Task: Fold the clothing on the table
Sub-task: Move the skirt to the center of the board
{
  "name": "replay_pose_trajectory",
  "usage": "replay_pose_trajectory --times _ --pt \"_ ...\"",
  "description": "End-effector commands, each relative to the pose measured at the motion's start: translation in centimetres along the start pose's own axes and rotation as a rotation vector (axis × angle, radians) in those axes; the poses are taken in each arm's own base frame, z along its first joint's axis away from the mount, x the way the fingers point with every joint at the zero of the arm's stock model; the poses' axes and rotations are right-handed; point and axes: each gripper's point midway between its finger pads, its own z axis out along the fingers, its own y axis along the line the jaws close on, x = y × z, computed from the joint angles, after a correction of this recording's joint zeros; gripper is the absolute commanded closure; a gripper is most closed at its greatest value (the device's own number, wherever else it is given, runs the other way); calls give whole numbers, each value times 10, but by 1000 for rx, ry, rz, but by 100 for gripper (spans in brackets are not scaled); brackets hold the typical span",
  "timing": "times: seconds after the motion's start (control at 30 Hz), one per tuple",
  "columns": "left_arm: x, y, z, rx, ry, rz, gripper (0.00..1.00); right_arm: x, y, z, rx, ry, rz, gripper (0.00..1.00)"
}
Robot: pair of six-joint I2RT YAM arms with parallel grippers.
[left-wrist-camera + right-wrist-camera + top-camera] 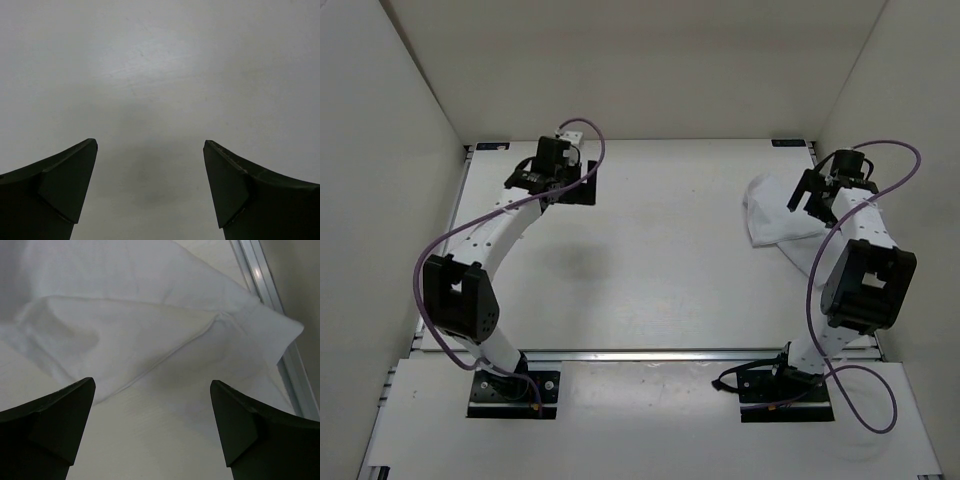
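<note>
You are working over one table (pixel 650 280) whose single piece of clothing (pixel 768 212) is lying bunched at the right edge near the far corner, not yet folded. Both grippers are standing spread, holding nothing. The right gripper (pixel 152 382) is hovering over the clothing, probably lining up a pinch, and the left gripper (pixel 150 141) is idling above bare table near the far left corner.

One wrinkled white fabric garment (pixel 770 212) is counted; one flat matte white rectangular tabletop (pixel 660 270) is counted; two white jointed robot arms (pixel 495 235) (pixel 865 225) are counted; two black two-finger grippers are counted, the left gripper (pixel 149 142) and the right gripper (pixel 152 381).
</note>
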Motion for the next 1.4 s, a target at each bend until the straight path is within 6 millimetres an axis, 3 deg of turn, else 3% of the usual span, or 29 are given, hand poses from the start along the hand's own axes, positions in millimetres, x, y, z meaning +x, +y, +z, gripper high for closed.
replay_pose_trajectory --times 0.0,0.07,0.17,0.2,0.37,0.73,0.9,1.03,1.13,1.2,1.27,1.37 --pt "16 -19 -5 118 16 -67 1 2 9 2 -19 -14 79 3" --pt "19 -14 -6 158 23 -129 2 6 10 3 -24 -39 75 3" --pt "18 -8 -9 198 9 -171 1 21 26 14 -74 -32 133 7" --pt "18 -7 -13 201 2 -158 1 32 26 21 -66 -1 158 11" --pt "19 -11 -25 206 -5 -81 1 39 27 40 -46 17 228 18" --pt "30 -13 -19 200 40 -31 1 54 12 63 44 36 305 19" --pt "28 -12 -16 191 47 -40 1 60 10 74 34 42 337 25" --pt "22 -15 -17 208 31 -45 1 55 9 79 27 41 352 41" --pt "23 -14 -18 209 32 -50 1 55 10 80 11 40 361 66" --pt "24 -13 -20 211 23 -55 2 49 11 77 7 19 345 89" --pt "23 -10 -22 210 18 -63 1 42 16 73 2 9 320 100" --pt "21 -11 -24 216 3 -56 1 22 33 60 -14 -20 243 100"
